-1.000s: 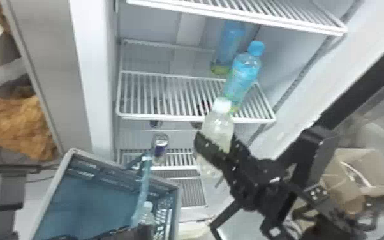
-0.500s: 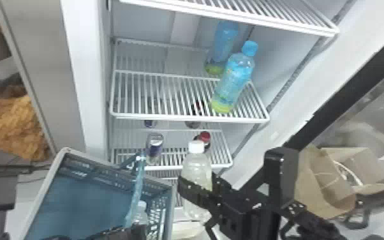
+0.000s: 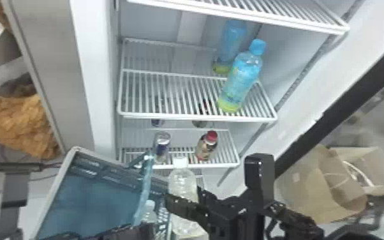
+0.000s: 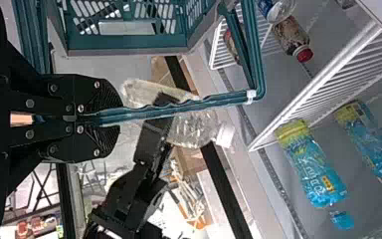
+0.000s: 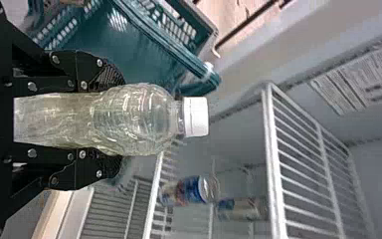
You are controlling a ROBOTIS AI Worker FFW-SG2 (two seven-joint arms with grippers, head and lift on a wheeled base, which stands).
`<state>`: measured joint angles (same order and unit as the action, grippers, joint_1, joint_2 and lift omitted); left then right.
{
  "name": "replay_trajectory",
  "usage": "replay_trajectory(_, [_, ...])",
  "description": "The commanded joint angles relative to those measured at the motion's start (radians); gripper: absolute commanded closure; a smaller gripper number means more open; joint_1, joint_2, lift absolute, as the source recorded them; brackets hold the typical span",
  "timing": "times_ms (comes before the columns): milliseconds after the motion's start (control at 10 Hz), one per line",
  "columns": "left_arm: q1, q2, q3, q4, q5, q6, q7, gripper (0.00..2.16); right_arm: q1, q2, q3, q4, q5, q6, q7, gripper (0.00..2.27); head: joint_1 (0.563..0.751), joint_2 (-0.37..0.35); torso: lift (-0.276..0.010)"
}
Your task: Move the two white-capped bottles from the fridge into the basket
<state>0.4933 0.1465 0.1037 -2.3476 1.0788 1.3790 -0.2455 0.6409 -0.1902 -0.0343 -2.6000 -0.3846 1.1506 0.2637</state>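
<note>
My right gripper (image 3: 190,198) is shut on a white-capped bottle (image 3: 181,179), held nearly upright just right of the basket (image 3: 49,204). The right wrist view has this gripper (image 5: 110,119) with its fingers on both sides of the clear bottle (image 5: 134,117), cap pointing away. Another white-capped bottle (image 3: 150,213) stands inside the basket near its right wall. At the bottom edge, my left gripper (image 3: 137,230) is at the basket's handle (image 3: 146,188); in the left wrist view this gripper (image 4: 102,118) is shut on that handle (image 4: 199,103).
Blue bottles (image 3: 240,78) stand on the fridge's middle shelf (image 3: 197,117). On the lower shelf (image 3: 226,165) are a can (image 3: 162,145) and a red-capped bottle (image 3: 206,146). Right of the fridge lies a cardboard box (image 3: 322,188); the fridge's left side wall (image 3: 89,79) rises behind the basket.
The right gripper has carried its bottle down and left, from before the middle shelf to beside the basket, and the bottle is more upright. The left gripper stays at the handle.
</note>
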Motion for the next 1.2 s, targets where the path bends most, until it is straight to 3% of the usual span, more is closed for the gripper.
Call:
replay_trajectory(0, [0.0,-0.001,0.0,0.0,0.0,-0.002,0.0,1.21,-0.025,-0.002,0.004,0.041,-0.022,0.025,0.017,0.9,0.695,-0.242,0.0])
replay_trajectory(100, [0.0,-0.001,0.002,0.0,0.0,-0.002,0.0,1.21,-0.047,-0.005,0.01,0.073,-0.024,0.027,0.043,0.9,0.695,-0.226,0.0])
replay_trajectory(400, [0.002,-0.001,0.004,0.0,0.002,0.0,0.0,1.21,-0.067,-0.011,0.03,0.068,0.04,0.01,0.066,0.39,0.695,-0.203,0.0])
replay_trajectory(600, [0.002,-0.002,0.004,0.0,0.002,-0.002,0.0,1.21,-0.064,-0.011,0.032,0.039,0.075,0.01,0.066,0.21,0.695,-0.209,0.0])
replay_trajectory(1100, [0.007,-0.005,0.008,0.0,0.002,-0.005,0.0,1.21,0.014,-0.006,0.04,-0.084,0.165,-0.198,0.011,0.13,0.695,-0.23,0.0])
